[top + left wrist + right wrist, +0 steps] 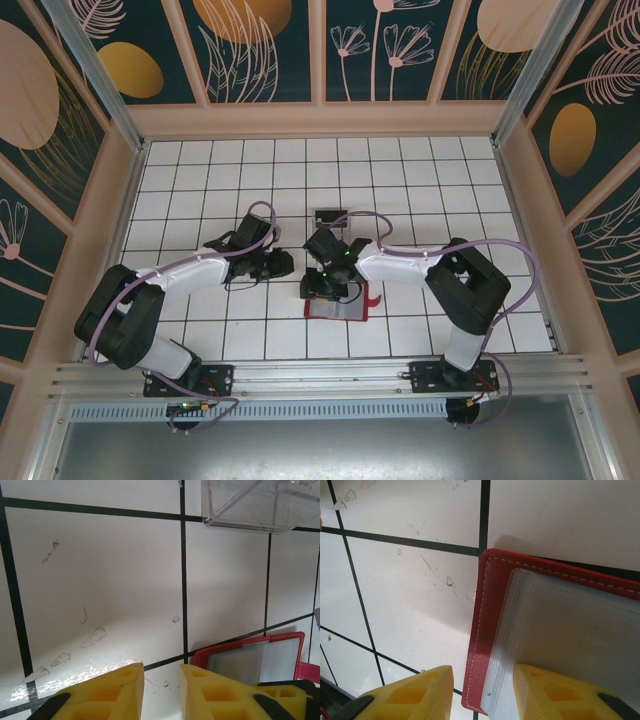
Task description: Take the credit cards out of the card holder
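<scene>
Top view: left arm [200, 270] runs from its base at lower left, elbow low, forearm stretched right toward table [200, 170] centre. Right arm [400, 265] rises from its base at lower right, elbow bent high on the right, forearm reaching left. Both wrists are close together near the centre.

Wallet [337, 305] lies open and flat on the table under the right wrist, near the front edge. A small dark thing [328, 216] lies farther back, apart from the wallet.

Right wrist view: right jaws released. The yellow fingers [405, 697] straddle the wallet's [476, 630] red stitched edge, one over bare table, the other over the pale layers [570, 630] inside. Cannot tell cards from lining.

Left wrist view: left jaws released, nothing between the yellow fingers [115, 692], hovering low over bare table just beside the wallet [235, 647]. A clear box [240, 510] sits at top right, well apart from the wallet.
</scene>
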Robot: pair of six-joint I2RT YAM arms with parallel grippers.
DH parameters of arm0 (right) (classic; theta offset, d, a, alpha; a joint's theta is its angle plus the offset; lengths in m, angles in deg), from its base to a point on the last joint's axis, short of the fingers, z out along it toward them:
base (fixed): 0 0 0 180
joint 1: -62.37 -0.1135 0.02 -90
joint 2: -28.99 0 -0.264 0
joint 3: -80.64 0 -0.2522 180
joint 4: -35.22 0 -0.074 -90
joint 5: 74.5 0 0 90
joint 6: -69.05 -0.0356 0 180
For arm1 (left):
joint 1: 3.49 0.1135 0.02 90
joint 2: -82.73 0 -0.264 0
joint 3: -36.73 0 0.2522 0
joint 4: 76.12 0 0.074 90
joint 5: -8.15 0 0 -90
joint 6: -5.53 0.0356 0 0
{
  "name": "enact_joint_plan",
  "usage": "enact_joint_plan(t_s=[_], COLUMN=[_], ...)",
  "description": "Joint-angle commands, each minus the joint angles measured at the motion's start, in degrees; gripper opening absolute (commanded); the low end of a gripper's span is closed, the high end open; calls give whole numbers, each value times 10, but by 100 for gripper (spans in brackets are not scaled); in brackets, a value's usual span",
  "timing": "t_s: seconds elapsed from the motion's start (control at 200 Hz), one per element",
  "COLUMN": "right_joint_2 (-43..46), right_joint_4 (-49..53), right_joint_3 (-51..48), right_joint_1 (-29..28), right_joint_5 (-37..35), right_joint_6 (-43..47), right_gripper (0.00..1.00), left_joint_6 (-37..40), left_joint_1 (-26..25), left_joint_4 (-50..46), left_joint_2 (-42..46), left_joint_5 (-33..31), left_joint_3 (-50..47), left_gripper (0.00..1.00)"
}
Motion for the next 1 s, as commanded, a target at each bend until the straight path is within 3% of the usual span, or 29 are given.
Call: enact_joint_plan(t_s=[0.0, 0.48, 0.991], right_joint_2=[15, 57, 40], right_joint_4=[47, 119, 236], right_joint_3=[-15, -29, 23], right_joint_1=[-3, -4, -24], right_joint_5=[-32, -100, -210], right_joint_6=[11, -1, -13], right_gripper=[38, 39, 39], left_joint_6=[1, 4, 8], left_joint_1=[-1, 0, -1], left_joint_4=[-6, -4, 3], left_joint_2=[5, -4, -19], left_joint_5=[-5, 1, 8], left_joint_3=[4, 10, 14], left_gripper=[27, 27, 27])
